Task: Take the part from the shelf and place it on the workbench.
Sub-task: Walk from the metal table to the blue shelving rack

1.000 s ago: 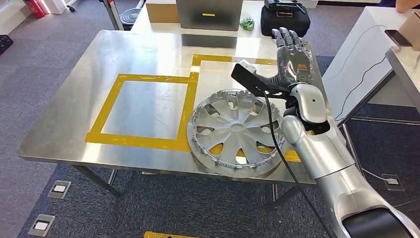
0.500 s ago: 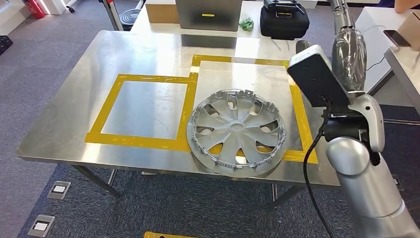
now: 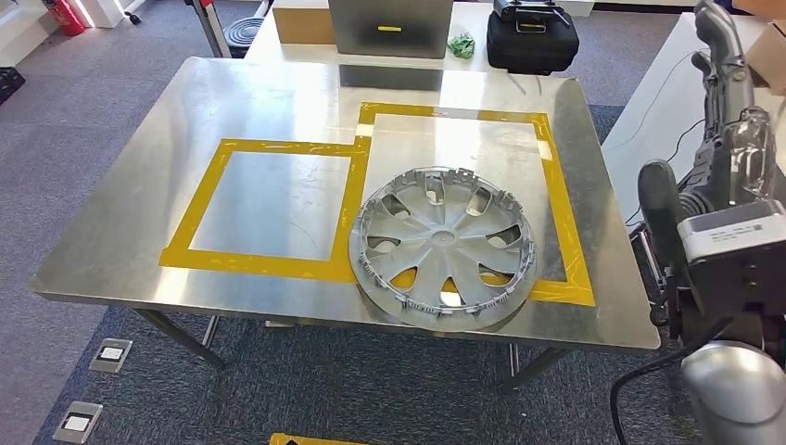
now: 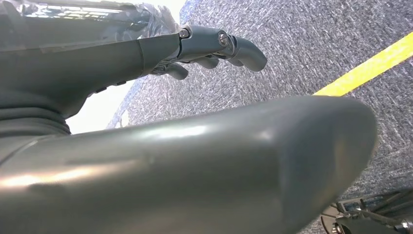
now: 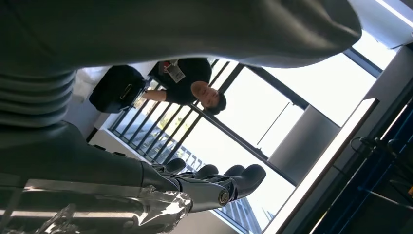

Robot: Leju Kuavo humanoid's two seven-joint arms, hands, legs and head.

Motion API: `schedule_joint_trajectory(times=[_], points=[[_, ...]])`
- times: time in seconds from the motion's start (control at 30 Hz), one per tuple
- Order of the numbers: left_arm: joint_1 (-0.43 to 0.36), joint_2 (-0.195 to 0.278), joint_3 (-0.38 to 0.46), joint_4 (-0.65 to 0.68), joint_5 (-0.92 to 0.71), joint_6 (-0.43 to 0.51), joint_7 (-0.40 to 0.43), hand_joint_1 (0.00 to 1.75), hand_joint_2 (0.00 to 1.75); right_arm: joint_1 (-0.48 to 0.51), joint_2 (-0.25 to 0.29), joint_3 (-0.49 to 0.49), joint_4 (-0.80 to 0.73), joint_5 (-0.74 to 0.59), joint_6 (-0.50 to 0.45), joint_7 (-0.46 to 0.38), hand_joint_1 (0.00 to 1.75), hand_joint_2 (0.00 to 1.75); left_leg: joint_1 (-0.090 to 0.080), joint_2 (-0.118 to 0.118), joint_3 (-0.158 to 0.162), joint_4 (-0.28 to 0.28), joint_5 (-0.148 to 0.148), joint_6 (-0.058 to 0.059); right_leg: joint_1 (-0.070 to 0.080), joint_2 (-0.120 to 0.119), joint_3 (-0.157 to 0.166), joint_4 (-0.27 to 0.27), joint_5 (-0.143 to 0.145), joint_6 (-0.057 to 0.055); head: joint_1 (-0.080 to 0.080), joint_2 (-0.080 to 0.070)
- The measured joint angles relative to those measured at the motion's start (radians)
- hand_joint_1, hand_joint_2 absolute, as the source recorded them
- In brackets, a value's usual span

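my right hand [image 3: 732, 139] is raised off the right side of the workbench [image 3: 139, 185], fingers stretched out and apart with nothing in them; the right wrist view looks up past them [image 5: 214, 183] toward windows and a person [image 5: 195, 87] standing beyond. my left hand [image 4: 209, 46] hangs low over grey carpet [image 4: 311, 44] near a yellow floor line [image 4: 365, 68], fingers loosely extended and holding nothing. the part, a silver wheel cover [image 3: 443, 246], lies flat on the workbench, sitting across the lower left corner of the yellow-taped square [image 3: 556, 185], its near rim close to the table's front edge and overlapping the tape. i judge the placing is done. what worries me: the cover lies close to that front edge, so a careless sweep of the right forearm [image 3: 732, 269] or its trailing cable [image 3: 649, 380] could nudge it off; with a person nearby, i'd lower the raised arm slowly and keep it outboard of the table.
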Motion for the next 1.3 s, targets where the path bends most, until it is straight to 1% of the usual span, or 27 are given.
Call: schedule_joint_trajectory(times=[0.1, 0.17, 0.23, 0.27, 0.33, 0.37, 0.4, 0.43, 0.5, 0.53, 0.57, 0.6, 0.67, 0.7, 0.73, 0.8, 0.87, 0.9, 0.93, 0.97, 1.03, 1.07, 1.1, 1.2, 1.23, 1.27, 1.3], points=[[0.000, 0.004, 0.004, 0.000, 0.012, -0.001, -0.005, 0.00, 0.00, 0.022, -0.019, -0.004, -0.031, -0.040, -0.007, -0.014, 0.00, 0.00, -0.004, 0.000, -0.001, 0.004, -0.002, 0.009, -0.005, 0.000, 0.000, -0.004, 0.003, 0.007, -0.001, 0.000], [-0.001, 0.006, 0.007, 0.000, 0.019, -0.001, -0.013, 0.00, 0.00, 0.036, -0.031, -0.007, -0.049, -0.058, -0.013, -0.025, 0.00, 0.00, -0.003, 0.001, 0.003, -0.008, 0.006, 0.017, -0.007, 0.001, 0.002, -0.007, 0.005, 0.014, -0.003, 0.000], [-0.002, 0.007, 0.012, 0.000, 0.025, -0.002, -0.021, 0.00, 0.00, 0.048, -0.043, -0.010, -0.064, -0.073, -0.019, -0.037, 0.00, 0.00, 0.002, 0.004, 0.011, -0.033, 0.022, 0.026, -0.006, 0.000, -0.008, 0.016, -0.018, 0.021, -0.002, 0.000], [-0.003, 0.007, 0.016, 0.000, 0.028, -0.002, -0.025, 0.00, 0.00, 0.054, -0.049, -0.012, -0.068, -0.079, -0.023, -0.042, 0.00, 0.00, 0.005, 0.006, 0.014, -0.043, 0.029, 0.028, -0.007, 0.000, -0.025, 0.054, -0.044, 0.023, 0.000, 0.000], [-0.004, 0.007, 0.022, 0.000, 0.033, -0.003, -0.030, 0.00, 0.00, 0.069, -0.058, -0.012, -0.073, -0.091, -0.026, -0.049, 0.00, 0.00, 0.006, 0.007, 0.011, -0.045, 0.033, 0.029, -0.013, 0.000, -0.079, 0.175, -0.105, 0.030, 0.005, 0.000], [-0.004, 0.006, 0.024, 0.000, 0.034, -0.004, -0.031, 0.00, 0.00, 0.076, -0.062, -0.013, -0.075, -0.094, -0.026, -0.051, 0.00, 0.00, 0.007, 0.007, 0.009, -0.044, 0.034, 0.027, -0.017, 0.000, -0.101, 0.224, -0.120, 0.034, 0.006, 0.000], [-0.004, 0.006, 0.025, 0.000, 0.035, -0.004, -0.032, 0.00, 0.00, 0.082, -0.064, -0.013, -0.076, -0.097, -0.026, -0.053, 0.00, 0.00, 0.008, 0.007, 0.007, -0.043, 0.035, 0.025, -0.022, 0.000, -0.109, 0.244, -0.117, 0.038, 0.007, 0.000], [-0.004, 0.006, 0.026, 0.000, 0.035, -0.005, -0.034, 0.00, 0.00, 0.085, -0.067, -0.013, -0.077, -0.099, -0.026, -0.055, 0.00, 0.00, 0.010, 0.007, 0.005, -0.039, 0.035, 0.022, -0.026, -0.001, -0.098, 0.224, -0.095, 0.043, 0.007, 0.000], [-0.005, 0.006, 0.029, 0.000, 0.035, -0.003, -0.039, 0.00, 0.00, 0.087, -0.071, -0.013, -0.081, -0.104, -0.025, -0.058, 0.00, 0.00, 0.016, 0.006, -0.001, -0.027, 0.033, 0.011, -0.035, -0.002, -0.039, 0.103, -0.032, 0.053, 0.009, 0.000], [-0.006, 0.007, 0.030, 0.000, 0.035, -0.002, -0.043, 0.00, 0.00, 0.088, -0.073, -0.012, -0.084, -0.109, -0.023, -0.059, 0.00, 0.00, 0.017, 0.005, -0.007, -0.018, 0.031, 0.003, -0.036, 0.001, -0.014, 0.049, -0.010, 0.053, 0.012, 0.000], [-0.006, 0.007, 0.031, 0.000, 0.036, -0.001, -0.045, 0.00, 0.00, 0.090, -0.075, -0.012, -0.087, -0.116, -0.021, -0.061, 0.00, 0.00, 0.016, 0.004, -0.013, -0.012, 0.032, -0.006, -0.036, 0.004, -0.002, 0.017, 0.001, 0.049, 0.014, 0.000], [-0.006, 0.007, 0.032, 0.000, 0.036, 0.000, -0.048, 0.00, 0.00, 0.091, -0.076, -0.012, -0.090, -0.125, -0.019, -0.064, 0.00, 0.00, 0.015, 0.003, -0.018, -0.009, 0.034, -0.015, -0.034, 0.008, -0.003, 0.009, 0.002, 0.040, 0.015, 0.000], [-0.005, 0.008, 0.035, 0.000, 0.036, 0.001, -0.052, 0.00, 0.00, 0.093, -0.077, -0.011, -0.096, -0.144, -0.015, -0.072, 0.00, 0.00, 0.015, 0.003, -0.024, -0.010, 0.043, -0.030, -0.032, 0.010, -0.015, 0.015, 0.011, 0.019, 0.011, 0.000], [-0.004, 0.008, 0.037, 0.000, 0.036, 0.001, -0.053, 0.00, 0.00, 0.093, -0.077, -0.010, -0.097, -0.151, -0.013, -0.075, 0.00, 0.00, 0.017, 0.004, -0.027, -0.007, 0.037, -0.035, -0.032, 0.007, -0.019, 0.015, 0.017, 0.009, 0.009, 0.000], [-0.004, 0.008, 0.040, 0.000, 0.036, 0.001, -0.054, 0.00, 0.00, 0.094, -0.077, -0.010, -0.099, -0.157, -0.011, -0.077, 0.00, 0.00, 0.018, 0.005, -0.034, 0.009, 0.019, -0.038, -0.033, 0.005, -0.024, 0.014, 0.022, 0.000, 0.006, 0.000], [-0.005, 0.008, 0.044, 0.000, 0.036, 0.000, -0.054, 0.00, 0.00, 0.095, -0.077, -0.009, -0.103, -0.162, -0.009, -0.079, 0.00, 0.00, 0.019, 0.007, -0.065, 0.104, -0.060, -0.041, -0.031, 0.000, -0.036, 0.012, 0.035, -0.014, -0.005, 0.000], [-0.006, 0.008, 0.047, 0.000, 0.036, -0.002, -0.054, 0.00, 0.00, 0.098, -0.077, -0.008, -0.106, -0.162, -0.008, -0.081, 0.00, 0.00, 0.018, 0.008, -0.097, 0.230, -0.137, -0.040, -0.024, -0.004, -0.054, 0.013, 0.049, -0.019, -0.015, 0.000], [-0.006, 0.008, 0.048, 0.000, 0.036, -0.003, -0.053, 0.00, 0.00, 0.102, -0.078, -0.008, -0.107, -0.163, -0.008, -0.081, 0.00, 0.00, 0.017, 0.008, -0.096, 0.259, -0.151, -0.038, -0.021, -0.004, -0.063, 0.013, 0.056, -0.020, -0.018, 0.000], [-0.006, 0.008, 0.048, 0.000, 0.036, -0.004, -0.052, 0.00, 0.00, 0.105, -0.078, -0.007, -0.109, -0.162, -0.009, -0.082, 0.00, 0.00, 0.016, 0.008, -0.076, 0.250, -0.147, -0.034, -0.018, -0.005, -0.072, 0.013, 0.063, -0.021, -0.019, 0.000], [-0.007, 0.008, 0.048, 0.000, 0.036, -0.005, -0.051, 0.00, 0.00, 0.108, -0.079, -0.007, -0.111, -0.162, -0.009, -0.084, 0.00, 0.00, 0.013, 0.008, -0.037, 0.201, -0.128, -0.027, -0.015, -0.005, -0.081, 0.014, 0.071, -0.020, -0.020, 0.000], [-0.010, 0.010, 0.049, 0.000, 0.035, -0.005, -0.048, 0.00, 0.00, 0.111, -0.082, -0.008, -0.119, -0.161, -0.012, -0.088, 0.00, 0.00, 0.003, 0.009, 0.062, 0.055, -0.088, -0.009, -0.010, -0.005, -0.093, 0.014, 0.086, -0.016, -0.021, 0.000], [-0.013, 0.010, 0.049, 0.000, 0.035, -0.005, -0.048, 0.00, 0.00, 0.113, -0.084, -0.009, -0.122, -0.161, -0.013, -0.089, 0.00, 0.00, -0.003, 0.010, 0.094, 0.000, -0.076, -0.003, -0.010, -0.005, -0.097, 0.013, 0.093, -0.011, -0.021, 0.000], [-0.015, 0.011, 0.049, 0.000, 0.035, -0.005, -0.047, 0.00, 0.00, 0.116, -0.086, -0.009, -0.125, -0.161, -0.015, -0.090, 0.00, 0.00, -0.008, 0.011, 0.108, -0.028, -0.070, 0.002, -0.011, -0.006, -0.099, 0.011, 0.100, -0.005, -0.021, 0.000], [-0.014, 0.011, 0.049, 0.000, 0.034, -0.006, -0.044, 0.00, 0.00, 0.131, -0.094, -0.011, -0.134, -0.159, -0.019, -0.093, 0.00, 0.00, -0.015, 0.014, 0.096, -0.040, -0.044, 0.017, -0.018, -0.008, -0.102, 0.001, 0.117, 0.015, -0.020, 0.000], [-0.013, 0.012, 0.049, 0.000, 0.034, -0.007, -0.043, 0.00, 0.00, 0.135, -0.098, -0.013, -0.137, -0.158, -0.021, -0.094, 0.00, 0.00, -0.013, 0.016, 0.089, -0.046, -0.031, 0.023, -0.018, -0.007, -0.107, 0.010, 0.101, 0.020, -0.018, 0.000], [-0.013, 0.012, 0.050, 0.000, 0.033, -0.008, -0.041, 0.00, 0.00, 0.139, -0.103, -0.014, -0.140, -0.156, -0.023, -0.095, 0.00, 0.00, -0.011, 0.018, 0.080, -0.051, -0.017, 0.028, -0.019, -0.006, -0.117, 0.035, 0.067, 0.025, -0.015, 0.000], [-0.014, 0.012, 0.050, 0.000, 0.032, -0.010, -0.041, 0.00, 0.00, 0.144, -0.106, -0.016, -0.142, -0.155, -0.026, -0.095, 0.00, 0.00, -0.009, 0.021, 0.070, -0.053, -0.004, 0.032, -0.020, -0.005, -0.130, 0.083, 0.015, 0.028, -0.010, 0.000]])
